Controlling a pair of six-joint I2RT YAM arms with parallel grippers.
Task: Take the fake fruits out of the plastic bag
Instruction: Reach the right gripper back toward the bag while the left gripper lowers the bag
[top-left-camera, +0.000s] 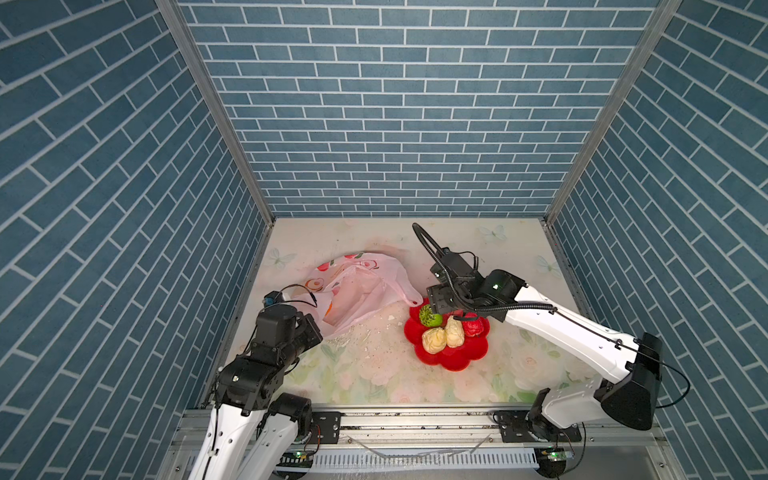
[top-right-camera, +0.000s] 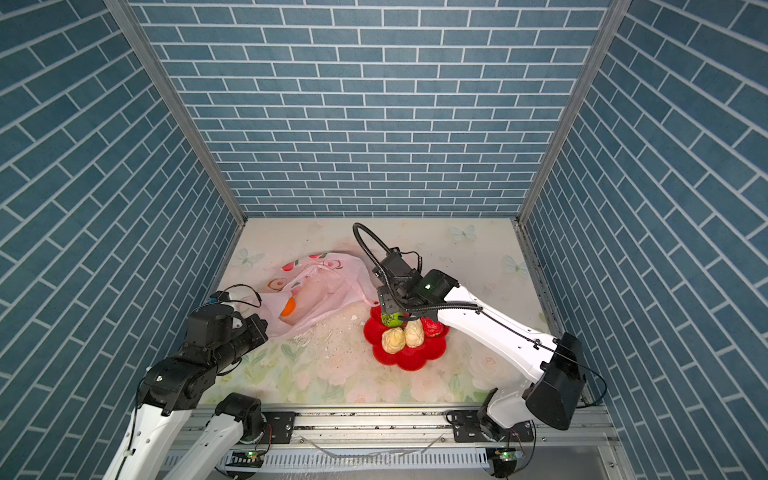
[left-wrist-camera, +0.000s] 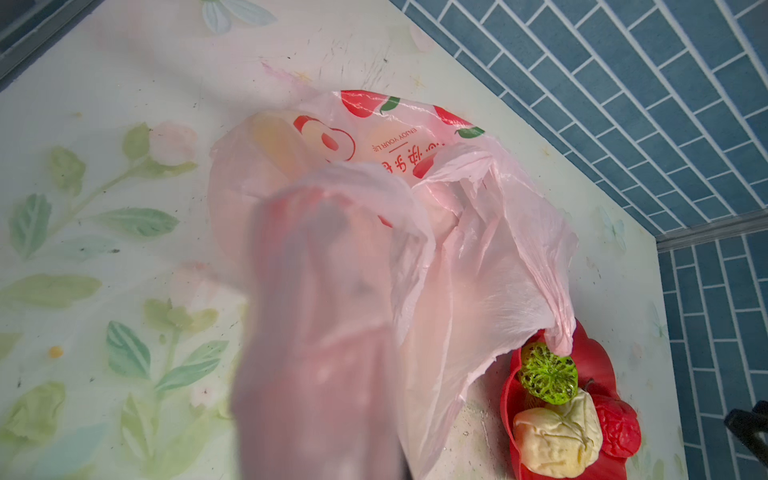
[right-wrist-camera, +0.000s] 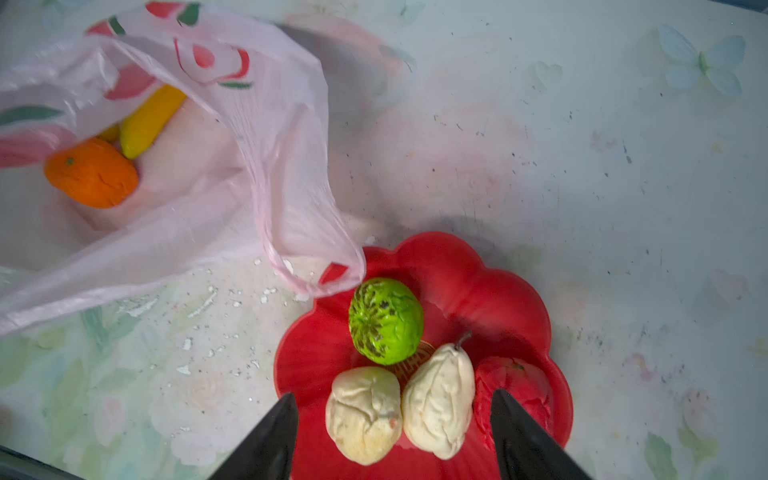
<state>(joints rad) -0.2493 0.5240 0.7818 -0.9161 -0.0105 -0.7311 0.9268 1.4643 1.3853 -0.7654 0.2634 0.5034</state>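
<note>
While 4 fake fruits (right-wrist-camera: 385, 321) are seen in the red bowl (right-wrist-camera: 457, 270), an orange one (right-wrist-camera: 91, 172) and a banana (right-wrist-camera: 151, 120) are left inside the plastic bag (top-left-camera: 374, 282), which is clenched by the left gripper (top-left-camera: 316, 330); the right gripper (right-wrist-camera: 395, 397) is held spread and empty over the bowl.

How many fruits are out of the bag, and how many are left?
Four are out, in the red bowl: the green fruit, two cream fruits and the red fruit. The left gripper pinches the plastic bag; the right gripper is open above the bowl. Still inside: the orange fruit, the banana, perhaps another yellow one.
</note>
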